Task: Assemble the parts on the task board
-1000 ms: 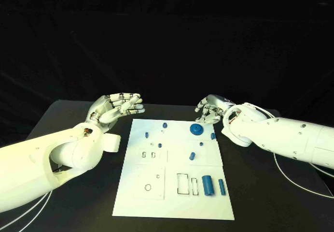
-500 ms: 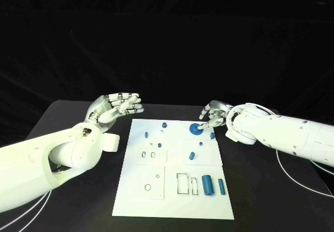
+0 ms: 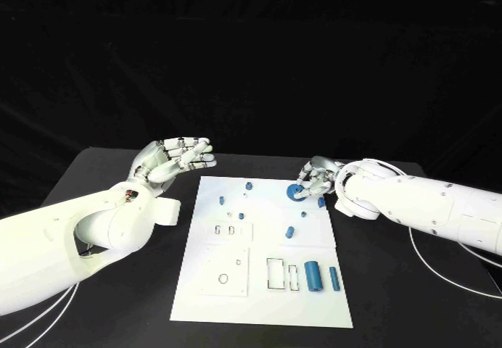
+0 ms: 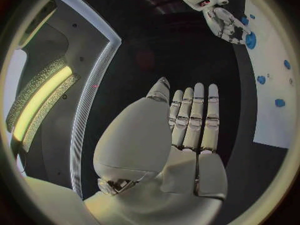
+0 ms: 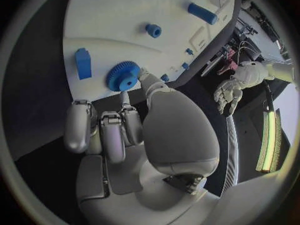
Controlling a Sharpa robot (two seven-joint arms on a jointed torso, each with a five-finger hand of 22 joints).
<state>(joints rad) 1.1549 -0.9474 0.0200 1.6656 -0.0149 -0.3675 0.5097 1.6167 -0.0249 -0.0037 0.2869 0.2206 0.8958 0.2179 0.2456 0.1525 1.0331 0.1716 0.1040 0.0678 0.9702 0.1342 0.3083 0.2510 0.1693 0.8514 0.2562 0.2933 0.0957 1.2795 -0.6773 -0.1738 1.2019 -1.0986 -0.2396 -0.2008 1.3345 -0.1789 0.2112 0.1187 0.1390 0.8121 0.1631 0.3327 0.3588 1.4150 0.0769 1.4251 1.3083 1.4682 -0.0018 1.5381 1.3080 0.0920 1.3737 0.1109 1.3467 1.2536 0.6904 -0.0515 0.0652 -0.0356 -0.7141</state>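
Head view: right hand [image 3: 317, 179] seemingly touching gear [image 3: 296, 192].

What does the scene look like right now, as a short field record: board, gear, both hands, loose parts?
board: white task board in the middle of the black table
gear: blue gear at the board's far right, on the board
right hand: right hand at the gear, a fingertip touching its rim; firm grip cannot be told
left hand: left hand raised off the board's far left corner, fingers nearly straight, holding nothing
loose parts: two blue cylinders lying near the board's right edge, small blue pegs further up
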